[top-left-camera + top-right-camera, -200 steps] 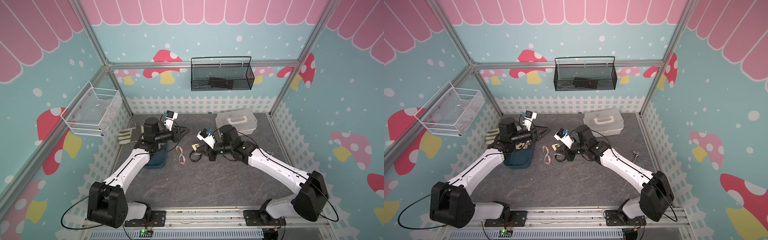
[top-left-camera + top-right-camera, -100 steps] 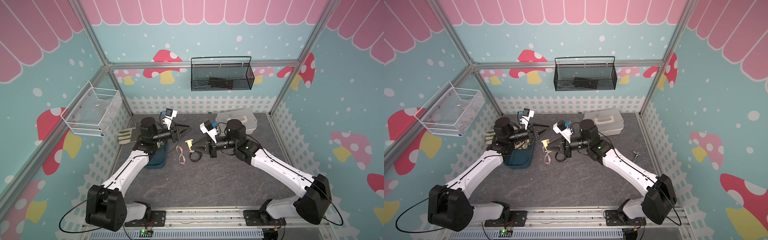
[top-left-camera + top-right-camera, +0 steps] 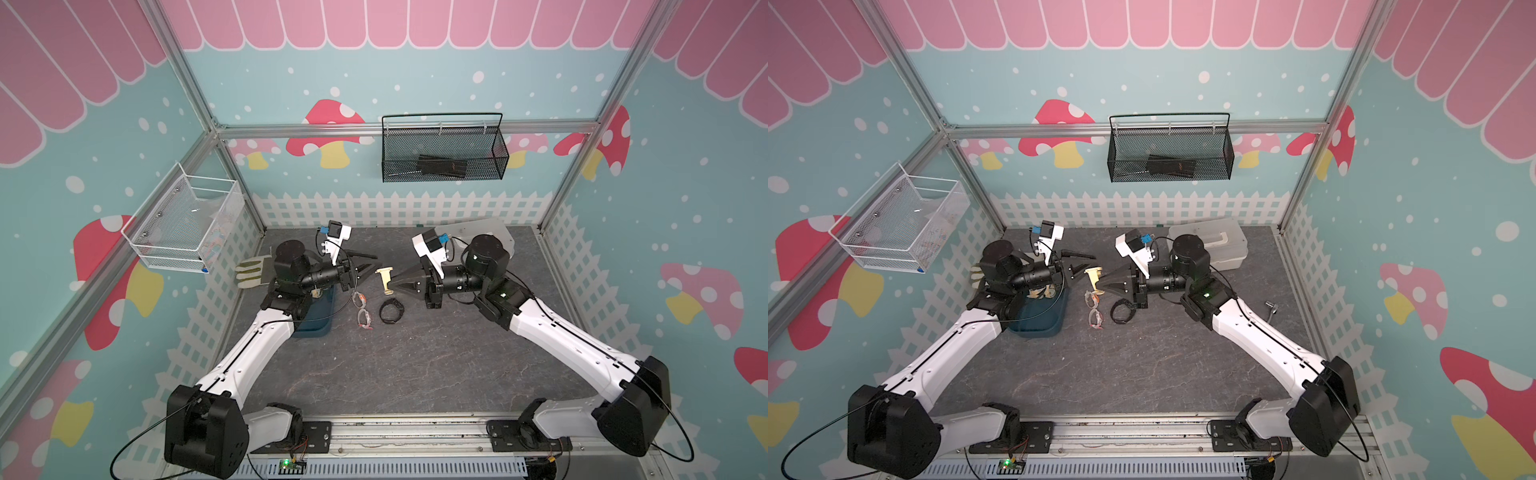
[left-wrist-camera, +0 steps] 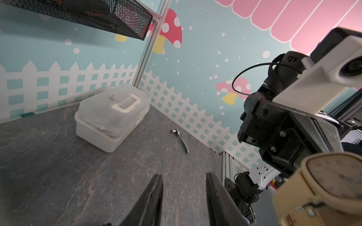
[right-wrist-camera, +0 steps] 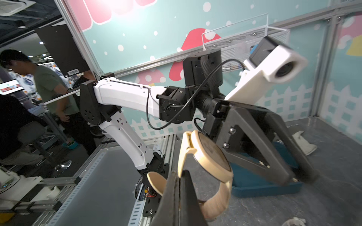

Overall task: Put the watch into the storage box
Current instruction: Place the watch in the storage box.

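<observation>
Taking 12 o'clock as the back fence in the top views, the watch (image 3: 385, 279), cream-coloured, hangs clear of the desk (image 3: 415, 365). It is at about 2 o'clock from the storage box (image 3: 318, 320), apart from it and not inside.

The right fingers (image 3: 401, 286) reach in from 3 o'clock. Both top views show only the watch at their tip. The right wrist view settles the grip. There the right fingers (image 5: 170, 199) are pressed together on the strap of the watch (image 5: 210, 156), just beside its round case. The dial faces the left wrist view (image 4: 337, 176), but its markings are too faint to read.

The left fingers (image 4: 153, 195) are spread with nothing between them. They point toward 3 o'clock, near the watch but not touching it. The right wrist view shows them (image 5: 254, 152) blurred, with the storage box (image 5: 264, 187) behind them.

On the desk, clear glasses (image 3: 363, 309) lie just beside the box at its 3 o'clock. A black band (image 3: 391, 311) lies at 6 o'clock from the watch. A white case (image 4: 111, 117) sits at the back, toward 1 o'clock. A ratchet wrench (image 4: 181, 140) lies by the right fence. It shows plainly in the left wrist view and small in a top view (image 3: 1272, 309).
</observation>
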`<control>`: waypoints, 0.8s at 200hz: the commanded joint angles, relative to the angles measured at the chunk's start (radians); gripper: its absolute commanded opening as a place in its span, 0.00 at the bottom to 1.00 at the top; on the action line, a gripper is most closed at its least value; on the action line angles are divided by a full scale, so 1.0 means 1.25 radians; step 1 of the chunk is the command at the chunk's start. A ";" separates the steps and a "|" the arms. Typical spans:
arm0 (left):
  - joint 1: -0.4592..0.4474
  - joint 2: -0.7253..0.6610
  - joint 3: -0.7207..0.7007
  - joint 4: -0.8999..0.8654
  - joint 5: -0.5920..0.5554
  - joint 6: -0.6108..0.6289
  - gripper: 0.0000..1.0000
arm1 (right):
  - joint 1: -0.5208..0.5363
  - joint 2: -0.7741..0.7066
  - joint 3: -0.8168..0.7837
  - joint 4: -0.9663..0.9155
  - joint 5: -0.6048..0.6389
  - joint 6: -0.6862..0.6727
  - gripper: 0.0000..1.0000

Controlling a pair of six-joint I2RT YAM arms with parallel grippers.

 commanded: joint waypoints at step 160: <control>-0.012 0.043 -0.004 0.192 0.143 -0.142 0.42 | -0.026 0.058 0.030 0.084 0.030 0.025 0.00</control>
